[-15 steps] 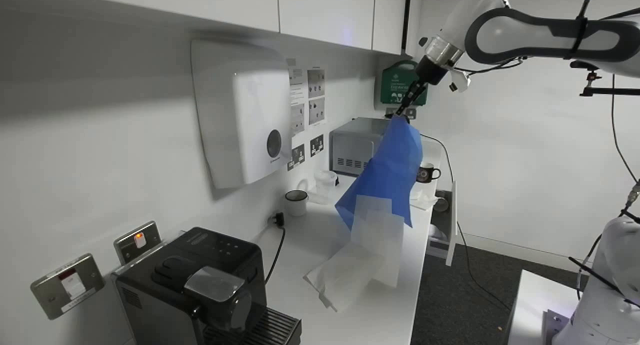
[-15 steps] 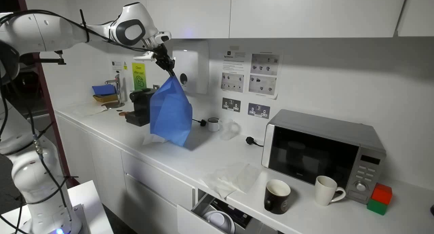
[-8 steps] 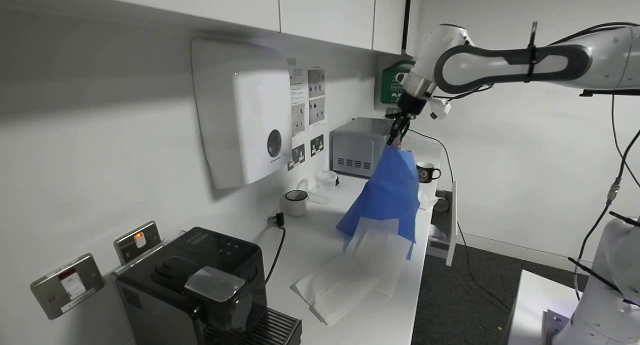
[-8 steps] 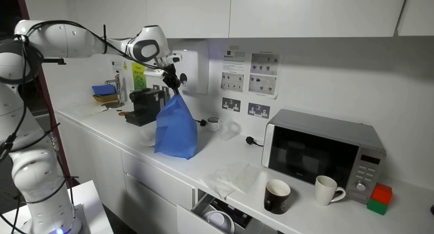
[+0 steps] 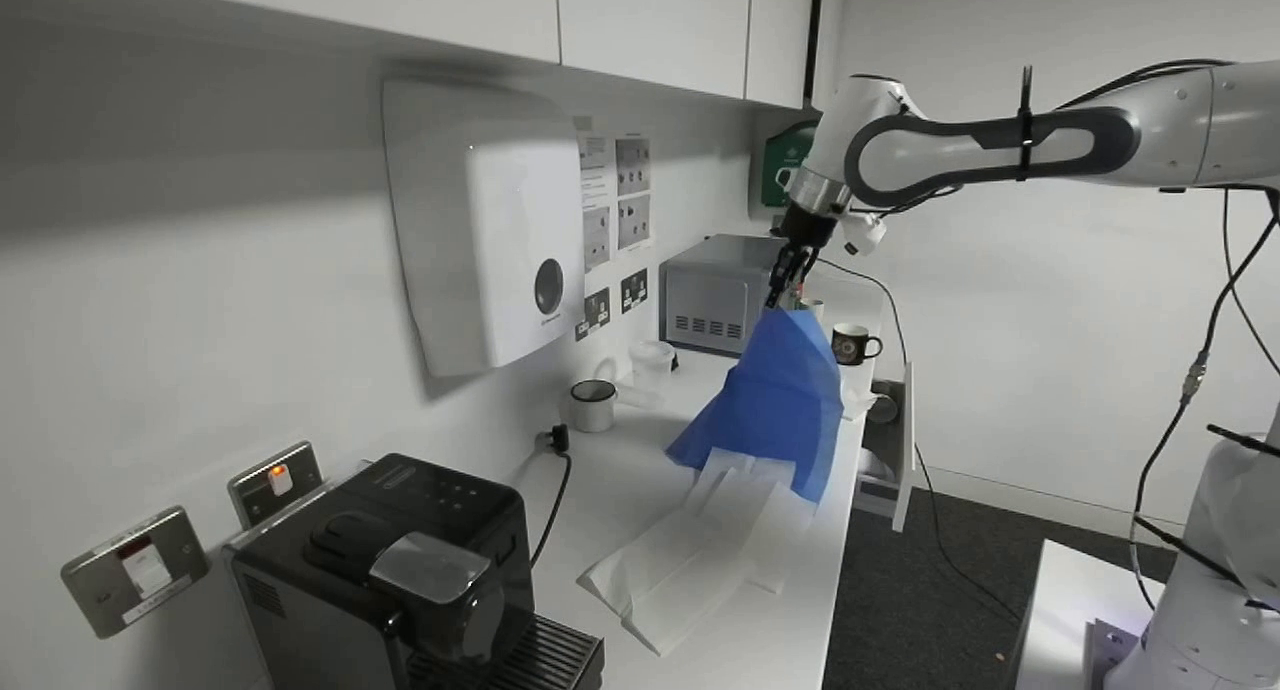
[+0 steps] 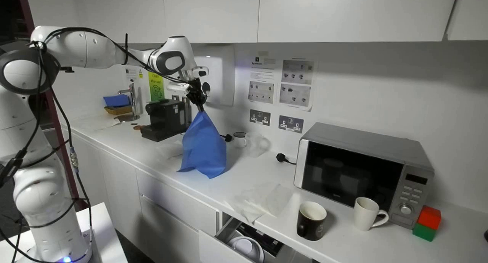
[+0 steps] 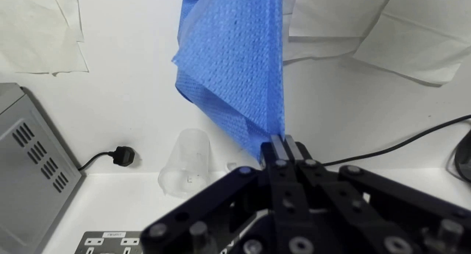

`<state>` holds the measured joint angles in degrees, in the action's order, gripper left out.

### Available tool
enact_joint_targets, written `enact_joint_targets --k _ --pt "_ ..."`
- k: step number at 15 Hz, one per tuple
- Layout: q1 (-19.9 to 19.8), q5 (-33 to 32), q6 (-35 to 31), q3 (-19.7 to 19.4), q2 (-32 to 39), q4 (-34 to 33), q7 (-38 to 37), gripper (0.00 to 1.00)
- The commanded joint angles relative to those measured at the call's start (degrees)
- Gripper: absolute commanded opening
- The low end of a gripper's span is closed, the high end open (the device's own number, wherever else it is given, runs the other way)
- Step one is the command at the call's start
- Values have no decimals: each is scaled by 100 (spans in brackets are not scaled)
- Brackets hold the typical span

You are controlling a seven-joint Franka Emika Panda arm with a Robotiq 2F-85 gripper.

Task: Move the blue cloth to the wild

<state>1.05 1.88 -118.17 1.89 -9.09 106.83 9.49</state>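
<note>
We enter first the blue cloth point(image 6: 204, 145): one, plain, hanging in folds above the counter point(image 6: 248, 175) near its front edge, narrow at the top and widening to its lower hem; whether the hem touches the surface we cannot tell. Gripper point(image 7: 284, 139): one, black, fingertips drawn together, the upper end of the cloth pinched between them in the wrist view. Robot arm point(image 5: 990, 150): one, white with grey trim, reaching in over the front edge in both exterior views. White sheets point(image 5: 700, 560): several, overlapping, spread near the front edge beside the hem, on the sink end's side; contact with the cloth we cannot confirm. Coffee machine point(image 5: 390, 570): black, toward the back edge and the sink end. White cup point(image 5: 592, 410): dark rim, at the back edge, a translucent cup point(image 7: 186, 165) just beside it. Microwave point(image 6: 366, 171): silver, along the back edge at the opposite end, with a white mug point(image 6: 366, 215) before its front and, at its front corner, a red block point(image 6: 429, 216) stacked on a green block point(image 6: 424, 232). Near the front edge we count a black mug point(image 6: 312, 225) and a thin crinkled sheet point(image 6: 263, 202), the latter above an open drawer point(image 6: 217, 249) holding white crockery point(image 6: 246, 249). Tap point(image 6: 133, 99): metal, by the back edge, sink end.
</note>
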Motion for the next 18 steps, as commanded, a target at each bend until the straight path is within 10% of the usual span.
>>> enact_joint_targets --k 1,8,18 --pt "-23 -423 101 19 -512 78 -375 0" --pt "-191 -1725 1025 266 -996 42 -1616 0" --pt "-267 -971 1700 -541 -331 -1368 -697 0"
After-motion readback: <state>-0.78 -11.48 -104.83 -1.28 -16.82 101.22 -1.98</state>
